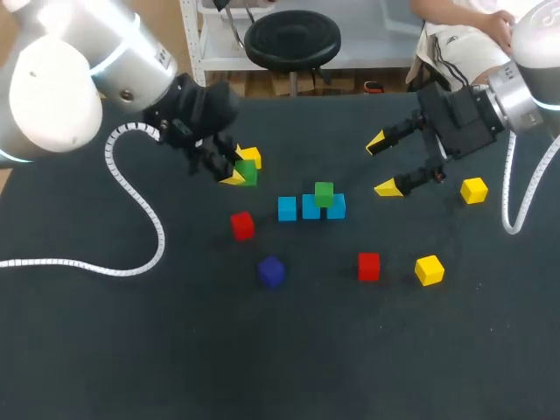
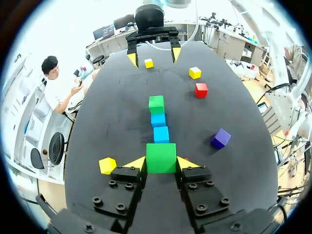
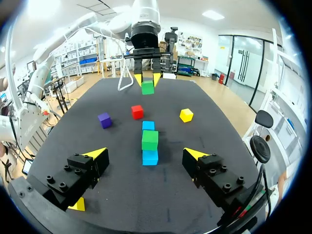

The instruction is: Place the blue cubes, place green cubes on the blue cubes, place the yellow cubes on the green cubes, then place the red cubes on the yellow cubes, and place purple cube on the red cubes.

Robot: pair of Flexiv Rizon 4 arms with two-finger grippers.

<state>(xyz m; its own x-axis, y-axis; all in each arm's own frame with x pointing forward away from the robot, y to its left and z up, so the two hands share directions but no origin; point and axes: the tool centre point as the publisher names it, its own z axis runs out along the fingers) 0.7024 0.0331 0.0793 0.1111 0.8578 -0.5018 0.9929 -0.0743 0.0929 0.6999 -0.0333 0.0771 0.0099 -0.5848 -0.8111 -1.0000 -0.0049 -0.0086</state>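
Three blue cubes [image 1: 287, 208] stand in a row mid-table, with one green cube [image 1: 324, 194] on top over the middle and right ones. My left gripper [image 1: 232, 171] is shut on a second green cube [image 1: 247, 172], held left of the row; in the left wrist view that cube [image 2: 161, 157] sits between the fingers, with the blue row [image 2: 161, 134] straight ahead. My right gripper [image 1: 382, 165] hangs open and empty right of the row, which lies ahead of it [image 3: 145, 154] in the right wrist view. Red cubes [image 1: 242, 225] [image 1: 368, 266], yellow cubes [image 1: 429, 269] [image 1: 473, 190] [image 1: 249, 157] and a purple cube [image 1: 271, 271] lie loose.
The dark table [image 1: 131, 350] has bare room along its front and left. My left arm's white cable [image 1: 140, 210] loops over the left part. One yellow cube [image 3: 77, 204] lies close beside my right gripper's finger.
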